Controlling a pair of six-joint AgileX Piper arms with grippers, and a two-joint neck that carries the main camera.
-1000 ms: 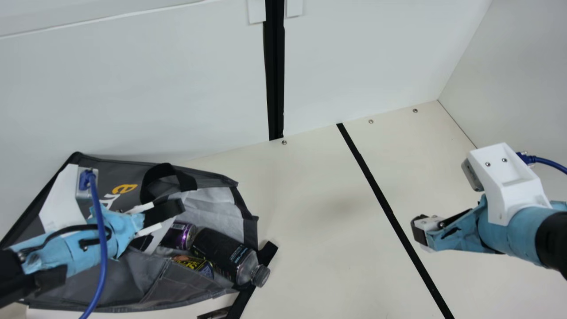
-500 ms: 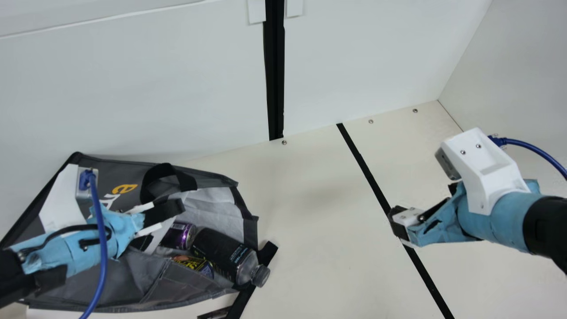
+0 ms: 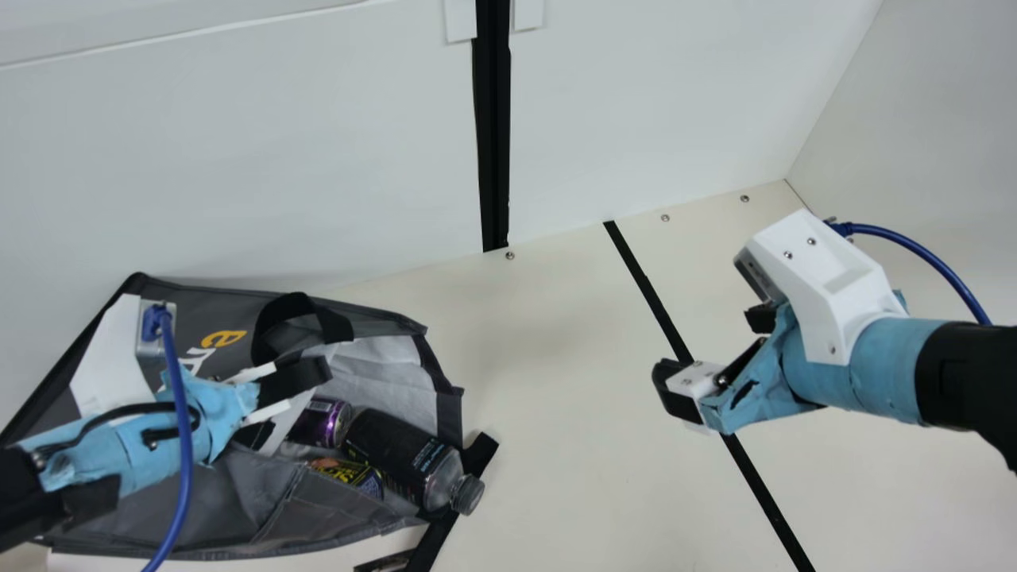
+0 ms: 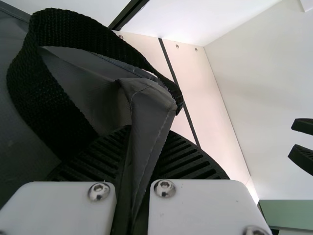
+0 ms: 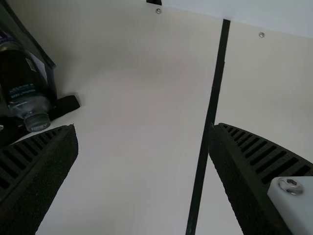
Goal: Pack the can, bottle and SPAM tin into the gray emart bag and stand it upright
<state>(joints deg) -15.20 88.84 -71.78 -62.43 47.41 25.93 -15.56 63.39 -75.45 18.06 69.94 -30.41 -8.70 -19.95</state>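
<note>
In the main view the gray emart bag lies on its side at the left, its mouth facing right. My left gripper is at the mouth; in the left wrist view my left gripper is shut on the bag's edge. Inside the mouth lie the purple can, the SPAM tin and the dark bottle, whose cap end pokes out. My right gripper is over the table to the right; in the right wrist view my right gripper is open and holds nothing.
A black handle loops over the bag's upper side, and another black strap lies by the bottle cap. White walls stand behind. A black line crosses the cream table under my right gripper.
My right arm has moved left across the table toward the bag, its gripper now over the black line. My left arm, the bag and its contents have kept still.
</note>
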